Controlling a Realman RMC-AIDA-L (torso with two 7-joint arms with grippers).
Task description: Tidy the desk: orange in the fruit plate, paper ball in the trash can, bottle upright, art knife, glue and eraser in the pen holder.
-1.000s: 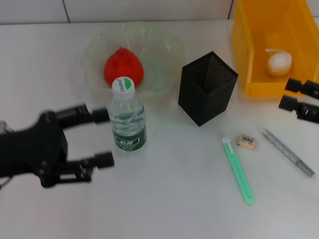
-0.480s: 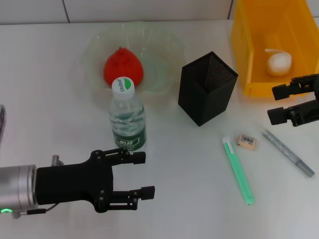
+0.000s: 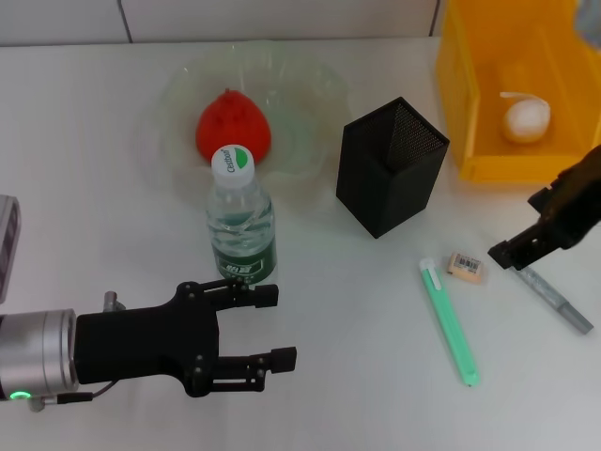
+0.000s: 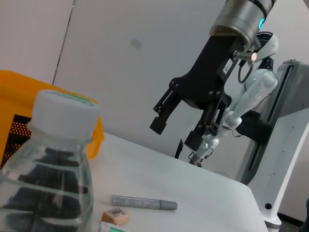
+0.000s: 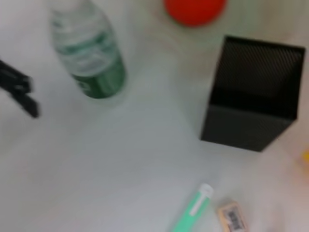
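The orange [image 3: 233,127] lies in the pale-green fruit plate [image 3: 319,80]. In front of the plate the bottle [image 3: 241,225] stands upright. My left gripper [image 3: 274,325] is open just in front of the bottle, not touching it. The black mesh pen holder [image 3: 390,167] stands mid-table. The paper ball [image 3: 525,119] rests inside the yellow trash can [image 3: 479,103]. On the table lie the green art knife [image 3: 449,321], the eraser [image 3: 465,267] and the grey glue stick [image 3: 556,301]. My right gripper [image 3: 515,233] hangs open above the glue's far end, right of the eraser.
The left wrist view shows the bottle [image 4: 53,164] close up, with the glue [image 4: 142,203], the eraser [image 4: 116,216] and the right gripper [image 4: 175,134] beyond. The right wrist view looks down on the pen holder [image 5: 253,94], art knife [image 5: 193,210] and eraser [image 5: 231,218].
My right gripper has come down from the trash can's front edge to above the glue's far end. The left gripper swung from the bottle's left to its front, then held.
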